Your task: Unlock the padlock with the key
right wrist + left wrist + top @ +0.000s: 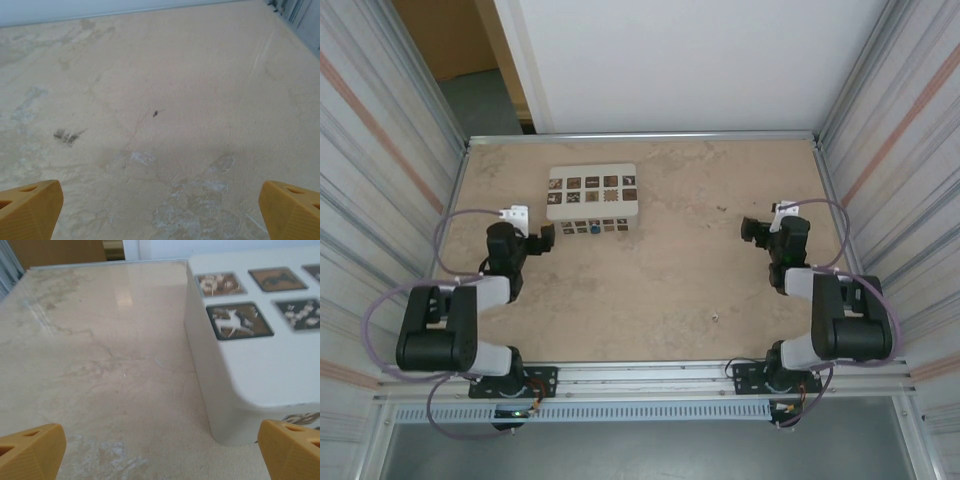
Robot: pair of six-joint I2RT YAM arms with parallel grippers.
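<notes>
My arms sit folded low. Left gripper [542,238] is wide open and empty, just left of the box [592,190]. Right gripper [750,229] is likewise. Padlock [594,228] is at the box's near face. Key [716,318] lies near-right.

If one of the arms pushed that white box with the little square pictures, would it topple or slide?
The white box is low and wide, so it would probably slide rather than tip. The table looks smooth and glossy, so little would hold it back. Its many little pictures don't show how heavy it is.
</notes>
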